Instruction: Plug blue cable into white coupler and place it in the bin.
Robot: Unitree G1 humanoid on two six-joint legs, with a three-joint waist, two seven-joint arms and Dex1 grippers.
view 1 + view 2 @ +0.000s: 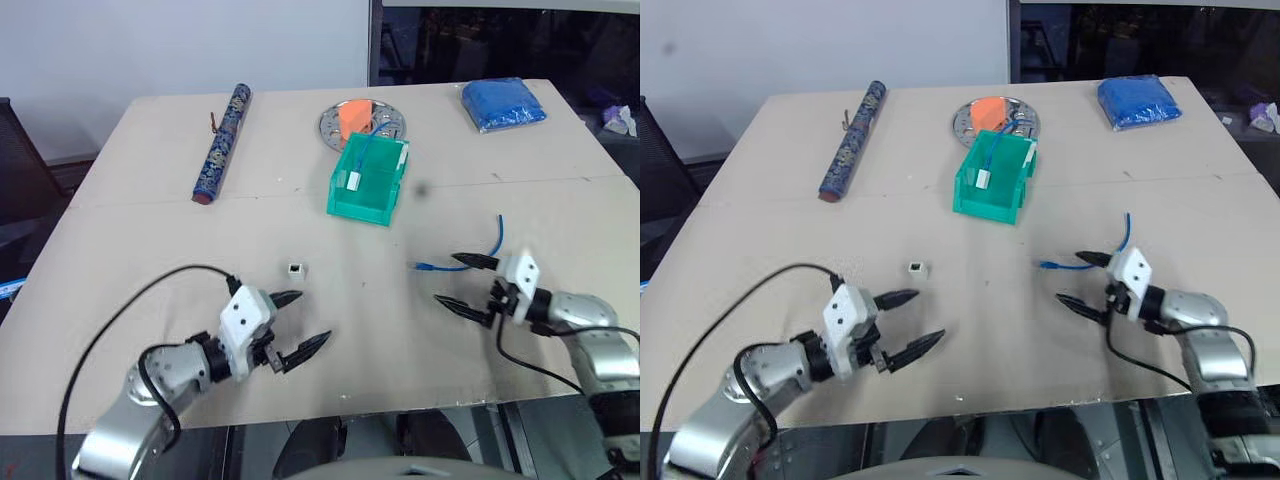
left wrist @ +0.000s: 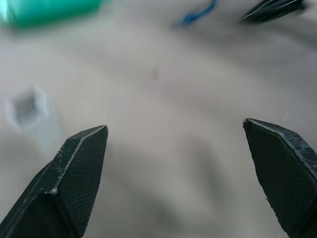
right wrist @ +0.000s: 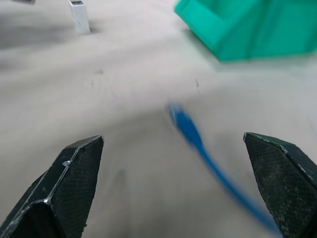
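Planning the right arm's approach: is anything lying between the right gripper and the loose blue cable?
Nothing visible. The right gripper is open, and the blue cable lies on bare table just ahead of its fingers, its plug end pointing toward the white coupler.

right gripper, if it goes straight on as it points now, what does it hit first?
Probably the thin bright-blue cable lying on the table between the open right gripper's fingers, its plug end ahead; depth is unclear.

Both arms reach low over the tabletop (image 1: 300, 400). The left pincer (image 1: 303, 323) and the right pincer (image 1: 462, 282) point toward each other, fingers spread wide, holding nothing.
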